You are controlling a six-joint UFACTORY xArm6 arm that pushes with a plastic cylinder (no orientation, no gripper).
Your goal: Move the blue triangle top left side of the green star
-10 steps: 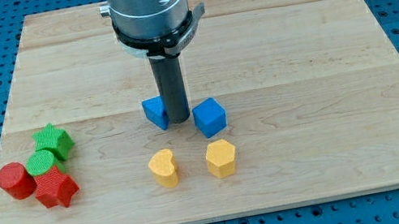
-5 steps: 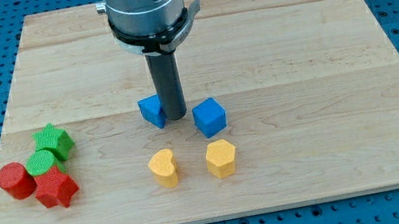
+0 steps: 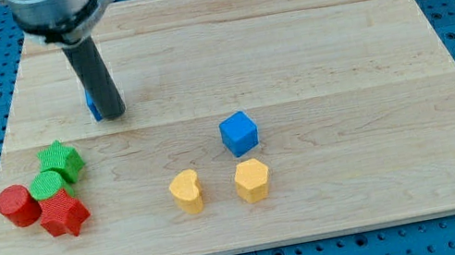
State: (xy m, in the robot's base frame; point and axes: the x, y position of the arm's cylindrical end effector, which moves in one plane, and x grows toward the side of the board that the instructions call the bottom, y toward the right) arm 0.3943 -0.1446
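Observation:
The blue triangle [image 3: 92, 105] lies at the upper left of the board, mostly hidden behind my rod; only a thin blue sliver shows. My tip [image 3: 114, 116] rests against its right side. The green star [image 3: 61, 161] sits below and left of the triangle, with a gap of bare wood between them.
A green cylinder [image 3: 47, 187], a red cylinder [image 3: 18, 206] and a red star [image 3: 64, 214] cluster under the green star. A blue cube [image 3: 239, 133] sits mid-board, with a yellow heart [image 3: 186, 191] and a yellow hexagon [image 3: 253, 179] below it. The wooden board [image 3: 336, 52] lies on a blue pegboard.
My tip has swept far to the upper left, pushing the blue triangle from beside the blue cube to above and right of the green star. The other blocks have not moved.

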